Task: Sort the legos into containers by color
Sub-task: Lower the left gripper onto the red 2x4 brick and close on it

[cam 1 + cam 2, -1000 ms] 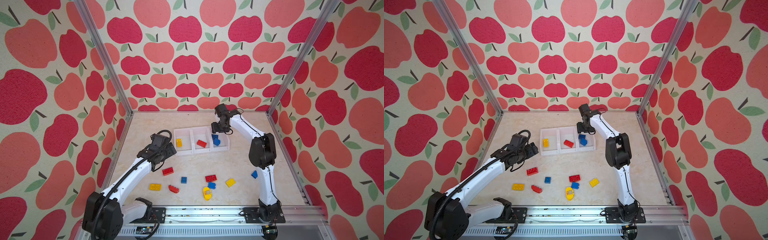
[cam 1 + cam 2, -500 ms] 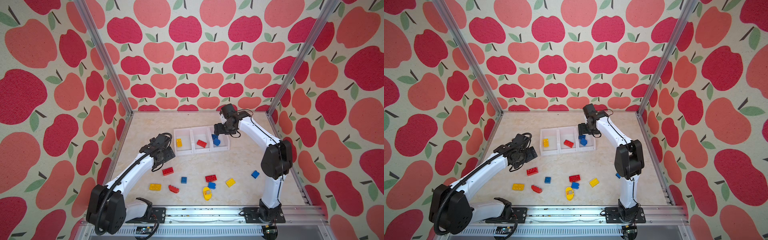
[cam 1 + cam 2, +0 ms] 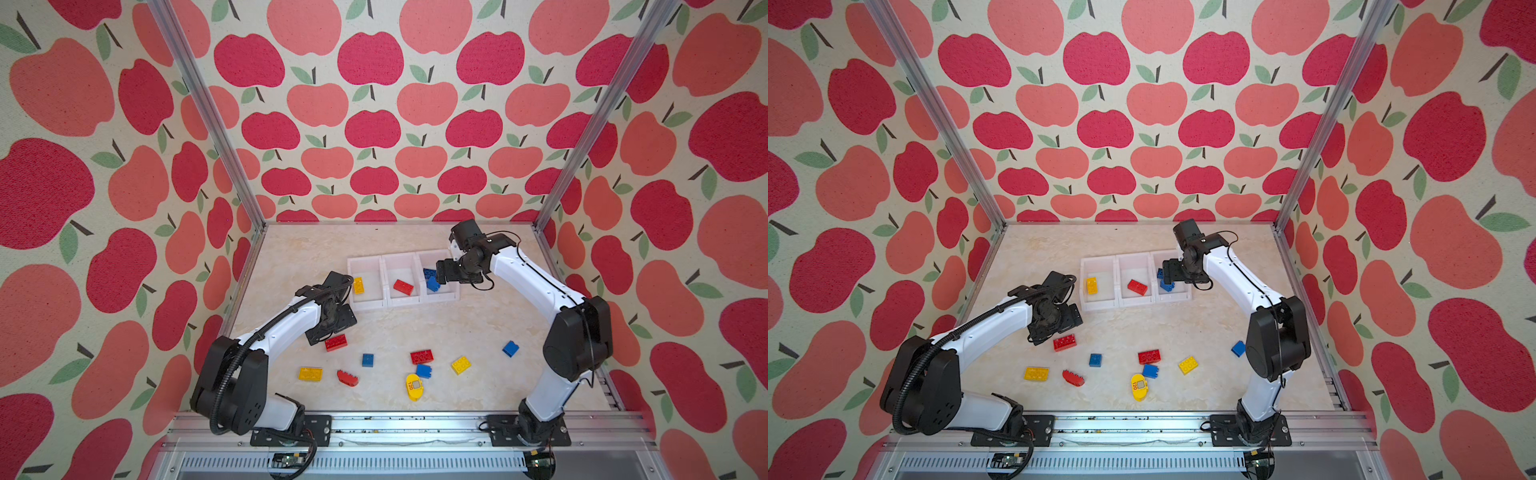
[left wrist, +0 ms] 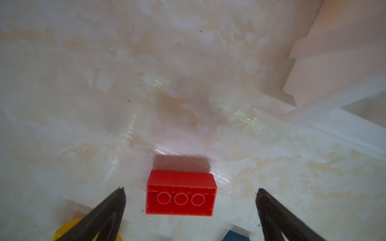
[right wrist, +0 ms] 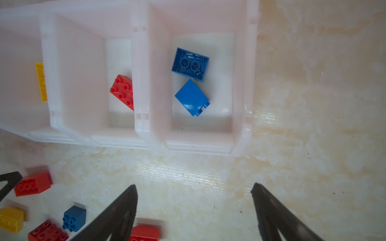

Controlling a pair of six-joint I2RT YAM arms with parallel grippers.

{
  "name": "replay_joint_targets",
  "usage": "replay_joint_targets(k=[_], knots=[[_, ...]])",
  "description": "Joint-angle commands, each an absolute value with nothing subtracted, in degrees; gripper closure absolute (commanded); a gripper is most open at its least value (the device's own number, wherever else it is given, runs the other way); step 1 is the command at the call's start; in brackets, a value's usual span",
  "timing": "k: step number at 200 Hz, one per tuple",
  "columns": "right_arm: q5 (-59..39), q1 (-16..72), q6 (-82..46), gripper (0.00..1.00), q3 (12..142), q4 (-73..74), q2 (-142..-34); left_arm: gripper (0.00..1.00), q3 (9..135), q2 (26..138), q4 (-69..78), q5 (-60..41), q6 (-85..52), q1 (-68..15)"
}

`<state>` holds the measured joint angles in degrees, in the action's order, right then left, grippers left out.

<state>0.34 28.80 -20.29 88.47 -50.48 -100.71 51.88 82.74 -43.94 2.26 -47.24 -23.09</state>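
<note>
Pulled back from the 9 o'clock bin point(image 3: 365, 305), the left claw point(image 4: 190, 189) now hangs with jaws wide apart either side of a red brick point(image 4: 181, 194) lying upside down on the bench point(image 4: 146, 83), at 7 o'clock of the containers point(image 3: 402, 302). The right claw point(image 5: 193, 185), spread slightly less wide and empty, hovers at the 3 o'clock bin point(image 5: 242, 83), where two blue bricks point(image 5: 190, 63) lie.

The left arm point(image 3: 282, 328) reaches forward from its base with the elbow bent low, and the left gripper point(image 4: 190, 189) points downward with its jaws spread wide. The right arm point(image 3: 528, 276) rises from its base, folds at the elbow and stretches toward the back and middle. There the right gripper point(image 5: 193, 185) also faces downward, jaws wide apart.
</note>
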Motion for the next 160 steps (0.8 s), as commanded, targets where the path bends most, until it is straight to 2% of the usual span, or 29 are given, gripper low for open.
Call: replay_joint_targets(k=[1,160], knots=[[0.0,29.2,-21.6,0.11,87.5,-50.3,-98.7,0.00,52.5,84.2,-44.6,0.9,-47.7,-23.5],[-0.2,29.3,-21.7,0.11,86.0,-49.8,-98.2,0.11,48.3,86.7,-43.1,-0.9,-46.9,-24.9]])
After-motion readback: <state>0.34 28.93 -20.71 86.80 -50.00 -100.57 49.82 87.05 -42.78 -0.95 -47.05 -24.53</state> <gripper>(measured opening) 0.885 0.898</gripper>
